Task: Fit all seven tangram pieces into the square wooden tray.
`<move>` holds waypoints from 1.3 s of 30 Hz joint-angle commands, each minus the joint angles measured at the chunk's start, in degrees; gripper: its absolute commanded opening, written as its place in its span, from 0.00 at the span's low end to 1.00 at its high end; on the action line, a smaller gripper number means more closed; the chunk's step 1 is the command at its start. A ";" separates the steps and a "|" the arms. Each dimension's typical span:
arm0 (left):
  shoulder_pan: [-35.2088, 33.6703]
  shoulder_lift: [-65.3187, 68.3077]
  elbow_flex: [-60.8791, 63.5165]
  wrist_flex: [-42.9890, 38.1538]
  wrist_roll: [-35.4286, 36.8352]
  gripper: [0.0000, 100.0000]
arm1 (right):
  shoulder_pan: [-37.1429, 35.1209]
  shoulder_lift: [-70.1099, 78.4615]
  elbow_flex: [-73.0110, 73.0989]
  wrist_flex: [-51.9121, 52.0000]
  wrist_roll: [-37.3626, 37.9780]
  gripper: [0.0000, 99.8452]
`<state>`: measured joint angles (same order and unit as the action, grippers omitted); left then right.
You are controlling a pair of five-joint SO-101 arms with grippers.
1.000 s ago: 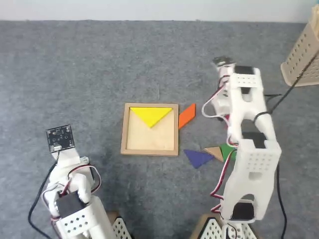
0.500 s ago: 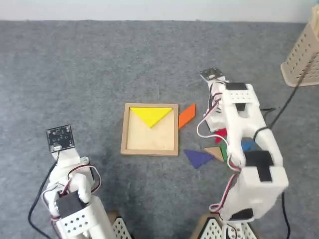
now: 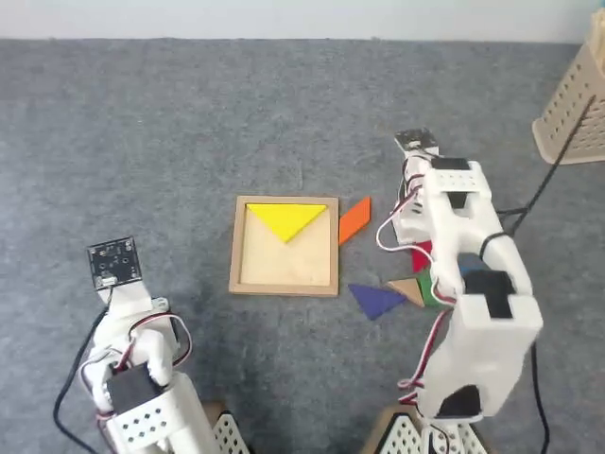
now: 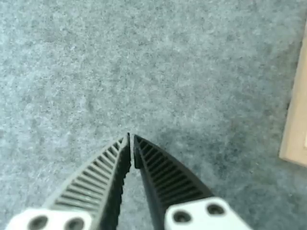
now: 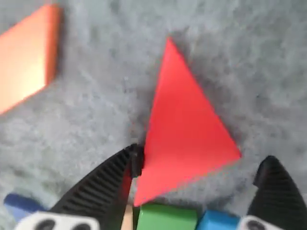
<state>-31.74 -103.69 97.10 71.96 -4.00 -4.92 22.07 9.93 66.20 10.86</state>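
The square wooden tray (image 3: pixel 236 248) lies mid-table with a yellow triangle (image 3: pixel 284 219) in its far half. An orange parallelogram (image 3: pixel 354 219) lies just right of it. Nearer me are a purple triangle (image 3: pixel 376 300), a tan triangle (image 3: pixel 408 288) and a green piece (image 3: pixel 433 288). My right arm (image 3: pixel 454 203) hangs over a red triangle (image 3: pixel 419 253). My right gripper (image 5: pixel 202 159) is open low over the red triangle (image 5: pixel 187 129), one finger at each side. The orange parallelogram (image 5: pixel 26 81), green piece (image 5: pixel 163 215) and a blue piece (image 5: pixel 216 221) lie around it. My left gripper (image 4: pixel 130 140) is shut and holds nothing, over bare carpet.
Grey carpet covers the table. A beige perforated stand (image 3: pixel 572 104) is at the far right edge. My left arm (image 3: pixel 132 350) sits at the near left, and the tray's edge (image 4: pixel 295 120) is off to one side of its gripper.
My right arm swung left toward the orange parallelogram, then back a little right, and dropped lower over the red triangle. My left arm has kept still.
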 commanded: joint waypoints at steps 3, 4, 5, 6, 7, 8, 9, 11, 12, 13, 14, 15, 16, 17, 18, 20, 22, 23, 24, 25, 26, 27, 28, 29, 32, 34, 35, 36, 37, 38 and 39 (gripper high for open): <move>0.18 -0.18 -0.48 0.18 0.53 0.01 | 0.84 4.35 -8.26 2.95 -2.20 0.37; 0.18 -0.18 -0.48 0.18 0.53 0.01 | 0.75 5.41 -9.32 3.56 -2.29 0.37; 0.18 -0.18 -0.48 0.18 0.53 0.01 | 0.66 6.46 -10.02 4.18 -2.29 0.37; 0.18 -0.18 -0.48 0.18 0.53 0.01 | 0.66 7.43 -10.64 4.44 -2.29 0.36; 0.18 -0.18 -0.48 0.18 0.53 0.01 | 0.66 7.96 -11.16 4.70 -2.29 0.33; 0.18 -0.18 -0.48 0.18 0.53 0.01 | 0.75 8.40 -11.52 4.79 -2.37 0.31; 0.18 -0.18 -0.48 0.18 0.53 0.01 | 0.75 8.48 -11.60 4.79 -2.46 0.28; 0.18 -0.18 -0.48 0.18 0.53 0.01 | 0.75 8.48 -11.69 5.49 -2.73 0.26; 0.18 -0.18 -0.48 0.18 0.53 0.01 | 0.75 8.57 -11.78 5.49 -2.73 0.26; 0.18 -0.18 -0.48 0.18 0.53 0.01 | 0.84 8.57 -11.78 5.58 -2.81 0.25; 0.18 -0.18 -0.48 0.18 0.53 0.01 | 0.92 8.57 -11.78 5.58 -2.81 0.25; 0.18 -0.18 -0.48 0.18 0.53 0.01 | 0.92 8.57 -11.78 5.58 -2.81 0.25; 0.18 -0.18 -0.48 0.18 0.53 0.01 | 0.92 8.57 -11.78 5.58 -2.81 0.25; 0.18 -0.18 -0.48 0.18 0.53 0.01 | 0.92 8.57 -11.78 5.58 -2.81 0.25; 0.18 -0.18 -0.48 0.18 0.53 0.01 | 0.92 8.57 -11.78 5.58 -2.81 0.25; 0.18 -0.18 -0.48 0.18 0.53 0.01 | 1.01 8.48 -11.78 5.58 -2.90 0.25; 0.18 -0.18 -0.48 0.18 0.53 0.01 | 1.10 7.43 -11.69 5.58 -2.90 0.25; 0.18 -0.18 -0.48 0.18 0.53 0.01 | 1.10 6.37 -11.52 5.58 -2.90 0.25; 0.18 -0.18 -0.48 0.18 0.53 0.01 | 1.10 5.14 -11.16 5.58 -2.90 0.25; 0.18 -0.18 -0.48 0.18 0.53 0.01 | 1.10 3.65 -10.37 5.49 -2.90 0.25; 0.18 -0.18 -0.48 0.18 0.53 0.01 | 0.92 2.15 -9.41 5.23 -2.90 0.25; 0.18 -0.18 -0.48 0.18 0.53 0.01 | 0.75 0.57 -8.09 4.97 -2.90 0.25; 0.18 -0.18 -0.48 0.18 0.53 0.01 | 0.57 -0.75 -6.77 4.53 -2.90 0.25; 0.18 -0.18 -0.48 0.18 0.53 0.01 | 0.40 -2.07 -5.19 3.65 -2.90 0.25; 0.18 -0.18 -0.48 0.18 0.53 0.01 | -0.31 -5.58 -0.88 1.19 -2.64 0.25; 0.18 -0.18 -0.48 0.18 0.53 0.01 | -0.48 -7.43 0.79 0.48 -2.46 0.25; 0.18 -0.18 -0.48 0.18 0.53 0.01 | -0.75 -7.87 1.05 0.48 -2.46 0.25; 0.18 -0.18 -0.48 0.18 0.53 0.01 | -0.84 -8.22 1.23 0.48 -2.46 0.25; 0.18 -0.18 -0.48 0.18 0.53 0.01 | -0.92 -8.48 1.41 0.48 -2.46 0.25; 0.18 -0.18 -0.48 0.18 0.53 0.01 | -0.92 -8.66 1.41 0.57 -2.55 0.25; 0.18 -0.18 -0.48 0.18 0.53 0.01 | -0.84 -8.84 1.41 0.66 -2.64 0.25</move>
<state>-31.65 -103.69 97.10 71.96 -4.00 -4.40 17.85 11.43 67.69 8.75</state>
